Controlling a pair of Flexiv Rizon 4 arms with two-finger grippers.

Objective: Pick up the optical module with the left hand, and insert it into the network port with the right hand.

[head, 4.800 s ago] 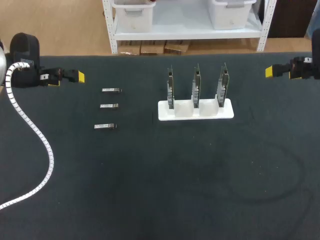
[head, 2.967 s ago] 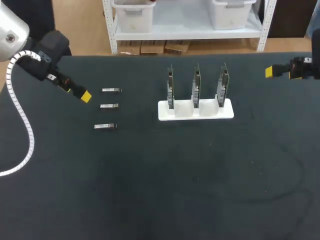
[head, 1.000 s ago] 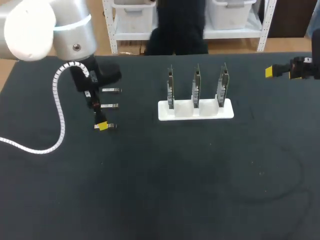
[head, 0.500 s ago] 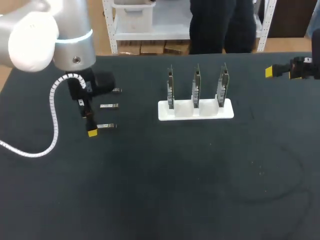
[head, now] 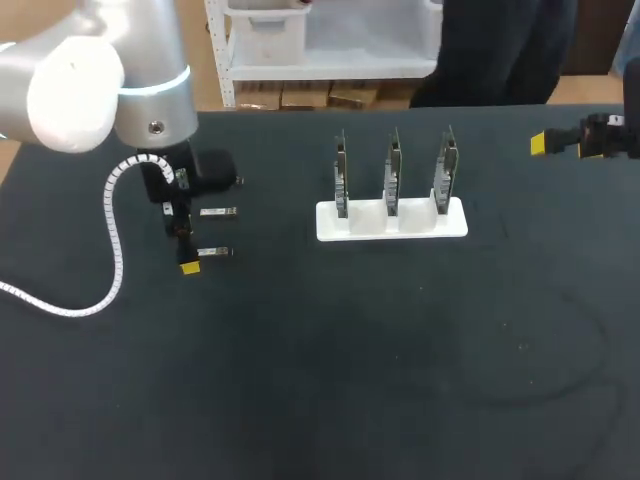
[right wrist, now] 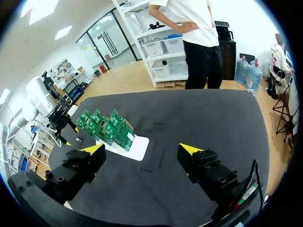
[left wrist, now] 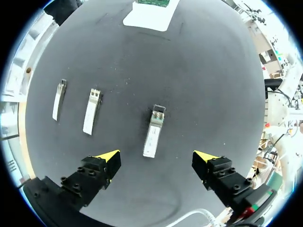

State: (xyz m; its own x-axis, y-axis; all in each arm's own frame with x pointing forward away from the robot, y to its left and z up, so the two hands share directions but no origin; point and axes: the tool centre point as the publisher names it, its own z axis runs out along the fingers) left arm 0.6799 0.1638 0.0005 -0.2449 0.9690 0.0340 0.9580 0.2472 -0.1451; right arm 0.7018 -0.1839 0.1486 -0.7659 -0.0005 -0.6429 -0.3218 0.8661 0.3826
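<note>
1. Left gripper [head: 190, 266] [left wrist: 156, 156]: positioned over the left part of the table [head: 350, 380], pointing down. Its fingers are spread wide and grasp nothing.
2. Module [head: 214, 252] [left wrist: 154, 131]: lies flat on the table, in line with the gap between the left gripper's fingers and just ahead of the tips. Neither finger touches it. In the head view it is the nearest of a row of three.
3. Second module [head: 218, 212] [left wrist: 91, 111] and third module [left wrist: 59, 99]: both lie flat, roughly parallel to the first and apart from one another. In the left wrist view, they are ahead of one finger and out to its side. In the head view the left arm hides most of the third.
4. Holder [head: 392, 222] [right wrist: 134, 147]: a white base at mid-table, well apart from the modules.
5. Boards [head: 392, 165] [right wrist: 106, 127]: three green boards stand upright in the holder, side by side.
6. Right gripper [head: 543, 144] [right wrist: 142, 149]: at the table's far right edge, well apart from the holder. Its fingers are spread and empty.
</note>
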